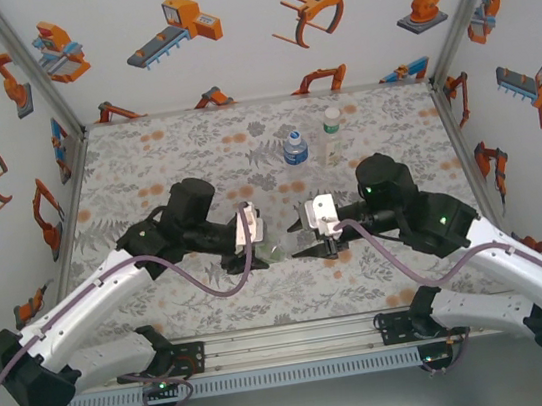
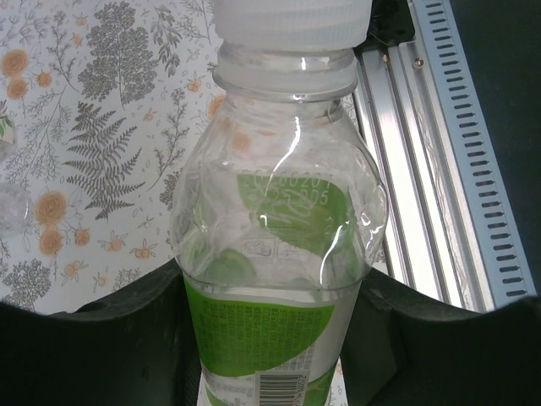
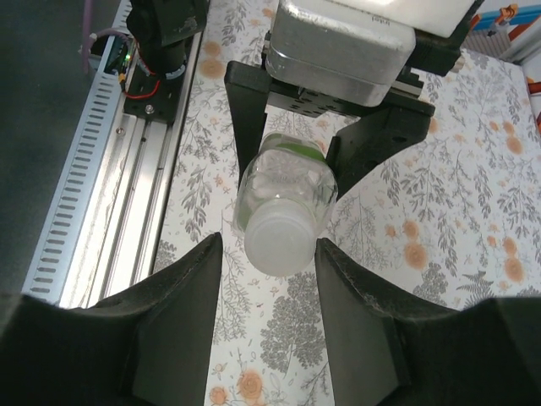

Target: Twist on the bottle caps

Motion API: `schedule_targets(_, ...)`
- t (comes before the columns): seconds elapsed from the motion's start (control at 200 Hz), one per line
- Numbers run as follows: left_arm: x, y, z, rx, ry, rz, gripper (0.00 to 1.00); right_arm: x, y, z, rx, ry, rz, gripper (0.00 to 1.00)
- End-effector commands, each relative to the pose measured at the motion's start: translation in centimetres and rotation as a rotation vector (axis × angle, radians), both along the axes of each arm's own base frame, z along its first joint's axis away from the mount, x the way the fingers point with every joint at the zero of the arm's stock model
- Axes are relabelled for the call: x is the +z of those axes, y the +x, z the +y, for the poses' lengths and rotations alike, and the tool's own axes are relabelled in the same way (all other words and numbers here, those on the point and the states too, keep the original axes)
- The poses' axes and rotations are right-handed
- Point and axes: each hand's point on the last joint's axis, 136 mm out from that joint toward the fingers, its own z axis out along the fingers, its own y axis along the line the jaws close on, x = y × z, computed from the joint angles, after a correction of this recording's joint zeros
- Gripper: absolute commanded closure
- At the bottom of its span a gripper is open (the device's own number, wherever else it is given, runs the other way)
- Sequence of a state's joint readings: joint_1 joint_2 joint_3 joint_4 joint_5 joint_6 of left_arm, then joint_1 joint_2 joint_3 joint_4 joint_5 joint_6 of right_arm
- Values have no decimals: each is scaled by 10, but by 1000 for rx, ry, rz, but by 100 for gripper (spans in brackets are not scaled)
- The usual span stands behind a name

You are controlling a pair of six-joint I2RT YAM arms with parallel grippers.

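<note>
**Alignment check**

L end effector (image 1: 262, 248) is clamped on the green-labelled bottle (image 1: 276, 254), gripping the labelled body from both sides. The bottle is held at an upward tilt over the counter (image 1: 145, 170), near its front-middle, w/ the neck pointing toward the R arm. A white cap (image 3: 283, 245) sits on the neck.

R end effector (image 3: 269, 258) is partly open and holds nothing. Its fingers (image 3: 182, 304) flank the cap, one per side. In the R wrist view, one finger lies at the cap's edge, contact cannot be told. A clear gap shows at the other finger.

Blue-labelled bottle (image 1: 294, 147) and slimmer bottle (image 1: 332, 129) stand upright side by side toward the far edge of the counter, well apart from both end effectors.
</note>
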State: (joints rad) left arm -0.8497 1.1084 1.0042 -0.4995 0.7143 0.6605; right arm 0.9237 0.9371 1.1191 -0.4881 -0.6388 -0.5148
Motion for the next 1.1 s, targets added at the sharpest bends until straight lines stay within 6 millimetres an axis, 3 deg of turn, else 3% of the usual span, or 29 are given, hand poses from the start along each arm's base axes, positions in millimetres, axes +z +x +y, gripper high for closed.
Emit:
schedule_targets(0.0, 15, -7, -1, -33, -30, 4, 100, -2, -4, 6, 30, 7, -20, 54)
schedule_targets(0.2, 14, -8, 2, -30, -25, 5, 100, -6, -3, 12, 27, -8, -20, 61)
schedule_targets(0.421, 17, -6, 3, -12, -32, -7, 100, -10, 9, 14, -76, -23, 57, 86)
schedule_targets(0.531, 18, 3, 1, 35, -45, -39, 100, -8, 37, 18, -290, 32, 261, 100)
schedule_targets(0.631, 19, 17, -1, 101, -65, -83, 100, -14, 69, 15, -548, 96, 507, 100)
schedule_targets(0.741, 20, 31, -3, 161, -88, -129, 100, -37, 104, -3, -900, 180, 857, 100)
schedule_targets(0.911, 20, 47, -9, 211, -96, -165, 100, -75, 116, -22, -1204, 327, 1374, 100)
schedule_targets(0.991, 19, 53, -12, 229, -93, -178, 100, -82, 117, -22, -1249, 325, 1425, 100)
schedule_targets(1.096, 17, 57, -13, 238, -91, -186, 100, -77, 121, -22, -1268, 322, 1398, 100)
